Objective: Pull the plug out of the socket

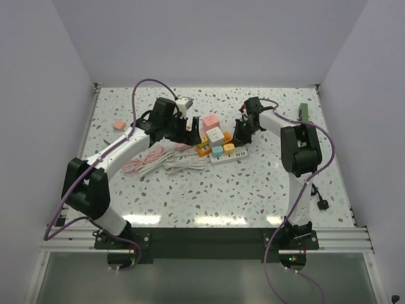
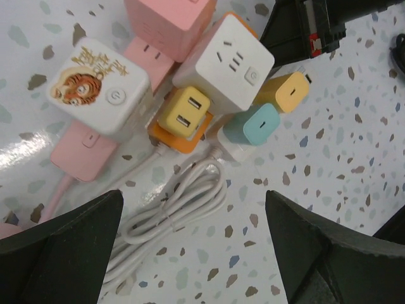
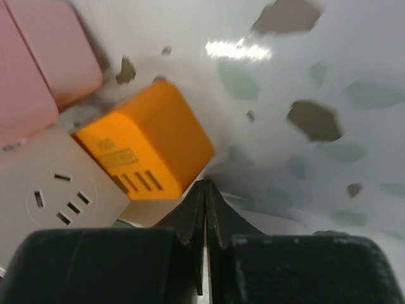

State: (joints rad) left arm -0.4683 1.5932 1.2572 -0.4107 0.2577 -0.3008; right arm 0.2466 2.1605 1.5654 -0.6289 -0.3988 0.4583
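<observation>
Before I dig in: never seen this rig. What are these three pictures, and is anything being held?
Two robot arms are bolted at the near edge of a speckled table. The overhead view looks down from behind them. The other two come from cameras on each wrist.

In the middle lies a cluster of power strips and cube adapters: a white cube socket, a pink cube, a tiger-print cube, yellow, teal and orange plugs, plus a coiled white cable.

The left claw hovers wide open above the cluster, holding nothing. The right claw is shut beside the orange plug, with nothing visible between its fingers.
</observation>
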